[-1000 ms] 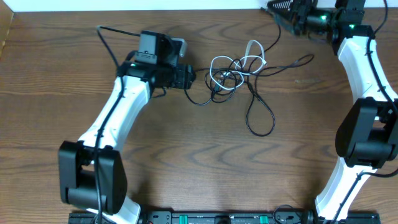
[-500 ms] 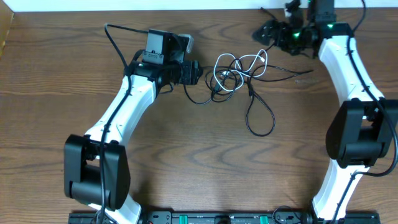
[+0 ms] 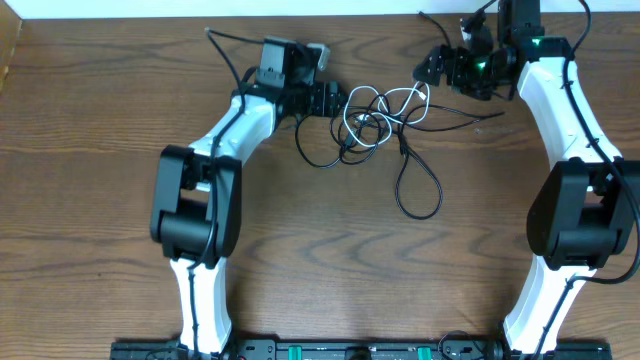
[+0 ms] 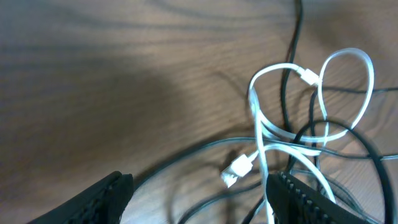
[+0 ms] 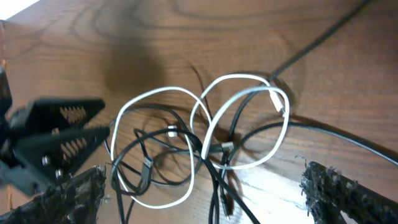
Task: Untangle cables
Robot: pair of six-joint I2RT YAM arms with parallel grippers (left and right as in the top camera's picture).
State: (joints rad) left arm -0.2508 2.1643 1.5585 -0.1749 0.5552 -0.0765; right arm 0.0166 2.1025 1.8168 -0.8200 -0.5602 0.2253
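Observation:
The white cable point(image 3: 388, 98) and the longer black cable point(image 3: 398, 190) lie tangled at the table's back middle. A black loop trails toward the front. My left gripper point(image 3: 340, 101) is open and empty at the tangle's left edge. In the left wrist view its jaws point(image 4: 199, 190) straddle the white cable point(image 4: 260, 124) and its plug point(image 4: 236, 169), with a black cord point(image 4: 292, 37) behind. My right gripper point(image 3: 428, 70) is open and empty just right of and behind the tangle. In the right wrist view its jaws point(image 5: 205, 196) frame the white loops point(image 5: 249, 78) and black cord point(image 5: 336, 25).
The brown wooden table point(image 3: 300, 240) ends at a white wall strip point(image 3: 200, 8) along the back. The arm bases and a black rail point(image 3: 350, 350) sit at the front edge. The left gripper's black jaws point(image 5: 56, 130) show in the right wrist view.
My left gripper has moved right, up to the tangle's left edge. My right gripper moved down and a little forward toward the tangle. The cables have barely shifted.

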